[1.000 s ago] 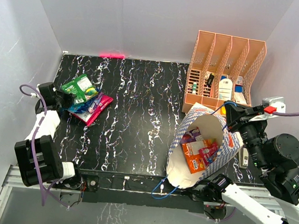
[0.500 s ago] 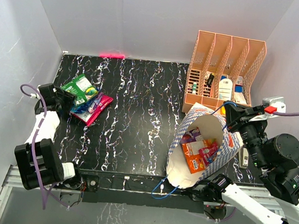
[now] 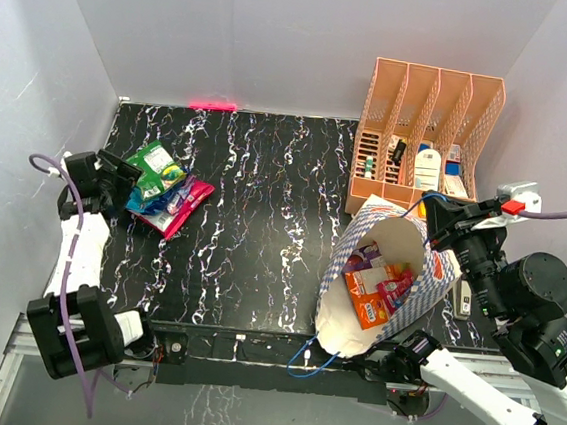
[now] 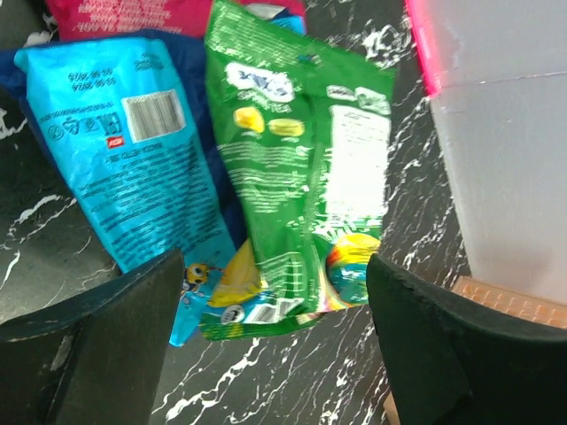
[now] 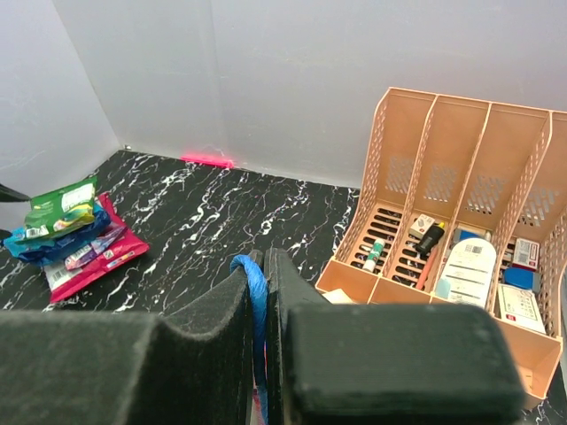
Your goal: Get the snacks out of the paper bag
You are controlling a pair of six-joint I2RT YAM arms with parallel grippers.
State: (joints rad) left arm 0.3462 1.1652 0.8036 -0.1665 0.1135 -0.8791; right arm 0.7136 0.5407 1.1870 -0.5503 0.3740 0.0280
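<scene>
Left gripper (image 4: pixel 275 297): its two fingers are wide apart. It holds nothing. It sits just over the near end of the green packet (image 4: pixel 301 177), at the left side of the table (image 3: pixel 255 200).
Snacks out of the bag: at least four packets lie in a small pile on the table. The green packet is on top. A blue packet (image 4: pixel 124 159) lies beside it and partly under it. A pink packet (image 4: pixel 133 13) is at the bottom.
Right gripper (image 5: pixel 263 266): its fingers are pinched tight on the blue cord handle (image 5: pixel 257 292) of the paper bag (image 3: pixel 336 268).
Paper bag: it lies tipped on the right side of the table, with its mouth open to the top camera.
Snacks in the bag (image 3: pixel 377 287): some are left inside. An orange packet (image 3: pixel 367 303) shows well. There may be a pink one beside it, but that is hard to tell.
Organizer (image 3: pixel 427 126): it stands just behind the bag, with small things in its slots.
</scene>
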